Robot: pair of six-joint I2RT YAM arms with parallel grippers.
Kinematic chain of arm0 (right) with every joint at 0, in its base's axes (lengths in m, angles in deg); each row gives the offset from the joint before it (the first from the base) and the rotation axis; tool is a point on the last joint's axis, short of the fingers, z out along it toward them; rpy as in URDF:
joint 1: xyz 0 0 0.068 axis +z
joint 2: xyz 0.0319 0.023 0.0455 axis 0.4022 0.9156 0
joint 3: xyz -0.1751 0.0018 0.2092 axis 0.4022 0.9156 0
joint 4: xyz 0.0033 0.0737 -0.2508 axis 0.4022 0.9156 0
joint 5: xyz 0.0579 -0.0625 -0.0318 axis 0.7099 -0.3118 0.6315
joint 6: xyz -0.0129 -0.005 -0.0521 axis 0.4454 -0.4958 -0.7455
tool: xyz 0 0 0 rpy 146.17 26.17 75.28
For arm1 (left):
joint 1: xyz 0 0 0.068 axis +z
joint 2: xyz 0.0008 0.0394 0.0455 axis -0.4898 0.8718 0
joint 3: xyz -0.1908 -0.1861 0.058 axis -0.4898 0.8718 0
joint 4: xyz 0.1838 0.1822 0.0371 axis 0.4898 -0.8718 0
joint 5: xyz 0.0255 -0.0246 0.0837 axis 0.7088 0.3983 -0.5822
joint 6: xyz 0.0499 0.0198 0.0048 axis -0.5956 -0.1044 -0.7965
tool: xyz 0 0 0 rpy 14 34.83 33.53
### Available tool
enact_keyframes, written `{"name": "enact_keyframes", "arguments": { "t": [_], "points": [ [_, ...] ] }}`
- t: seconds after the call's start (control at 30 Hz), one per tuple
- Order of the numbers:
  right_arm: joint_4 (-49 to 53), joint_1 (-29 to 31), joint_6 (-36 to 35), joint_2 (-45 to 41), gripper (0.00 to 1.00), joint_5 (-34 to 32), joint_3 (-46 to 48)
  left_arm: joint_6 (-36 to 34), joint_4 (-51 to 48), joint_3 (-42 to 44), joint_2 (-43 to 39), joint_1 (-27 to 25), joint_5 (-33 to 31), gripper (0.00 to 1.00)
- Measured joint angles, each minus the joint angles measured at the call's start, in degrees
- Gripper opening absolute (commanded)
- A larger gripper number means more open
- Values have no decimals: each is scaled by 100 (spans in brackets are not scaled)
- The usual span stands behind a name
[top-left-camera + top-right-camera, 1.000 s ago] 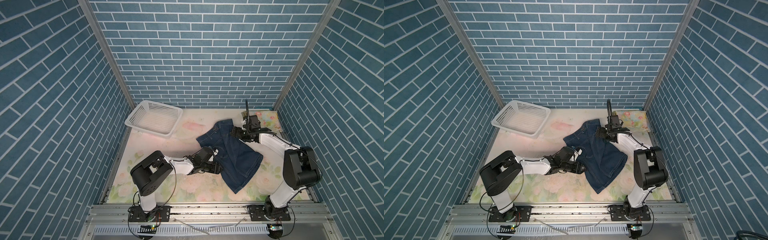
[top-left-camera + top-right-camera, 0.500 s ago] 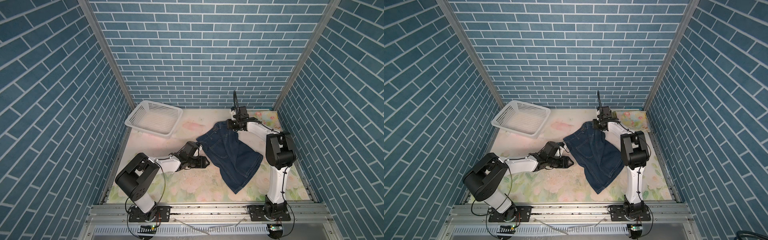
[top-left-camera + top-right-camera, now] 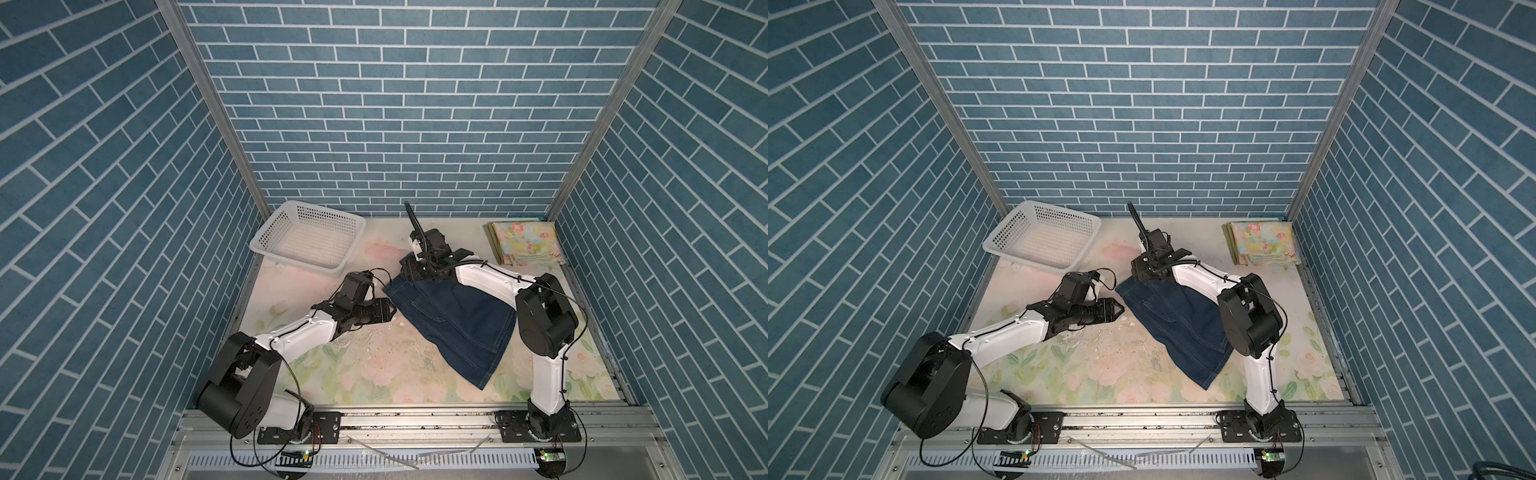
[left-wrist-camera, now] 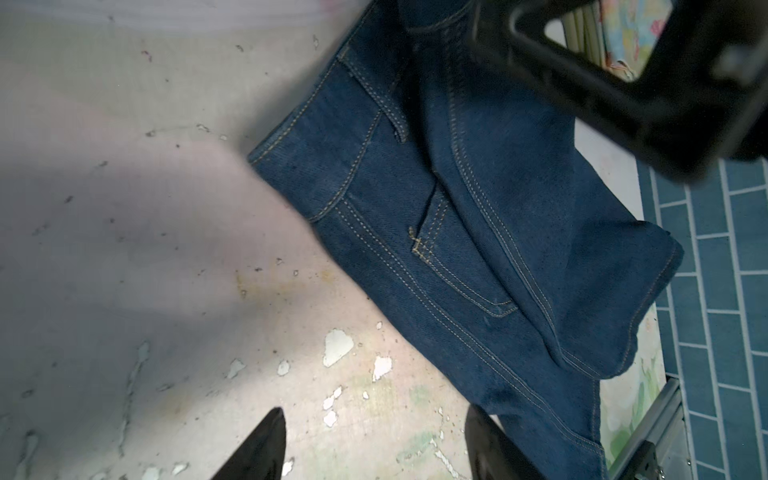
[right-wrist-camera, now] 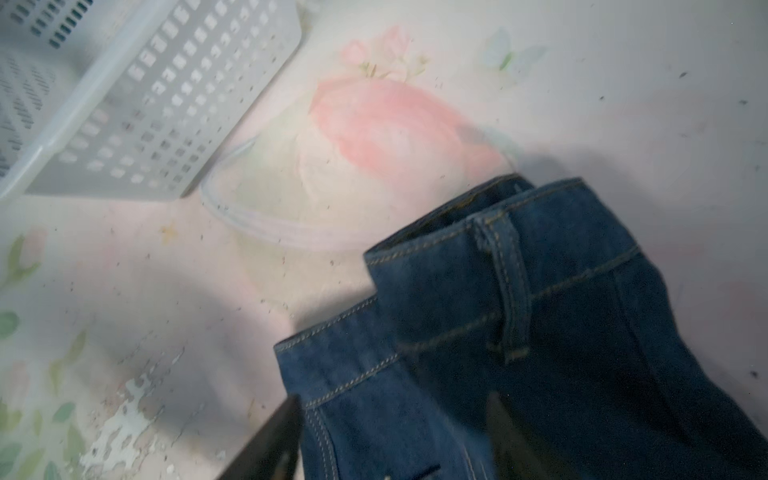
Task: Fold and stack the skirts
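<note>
Right gripper straddles denim skirt waistband; left gripper beside edge

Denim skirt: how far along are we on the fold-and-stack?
Done: the floral skirt lies folded in the far right corner, with olive edges showing beneath it, probably the green one. In hand: the denim skirt lies spread on the table, at most partly folded; the right gripper is open over its waistband, the left gripper open beside its edge. Left: fold the denim and set it on that stack.

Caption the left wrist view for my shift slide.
Left gripper, fingers open, poised above the worn table beside the denim skirt.
</note>
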Motion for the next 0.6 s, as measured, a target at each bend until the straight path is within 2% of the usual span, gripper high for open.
{"name": "enact_keyframes", "arguments": {
  "t": [0.17,0.37,0.6],
  "points": [
    [321,-382,245,-1458,85,-501,863,-173,-105,-282,315,-2,-131,72],
    [535,-1207,1038,-3563,83,-1222,2310,-468,-234,-1117,999,-2,-302,73],
    [1213,-1272,1932,-4717,82,-1633,4013,-876,-601,-2496,1672,-2,-535,77]
  ]
}}
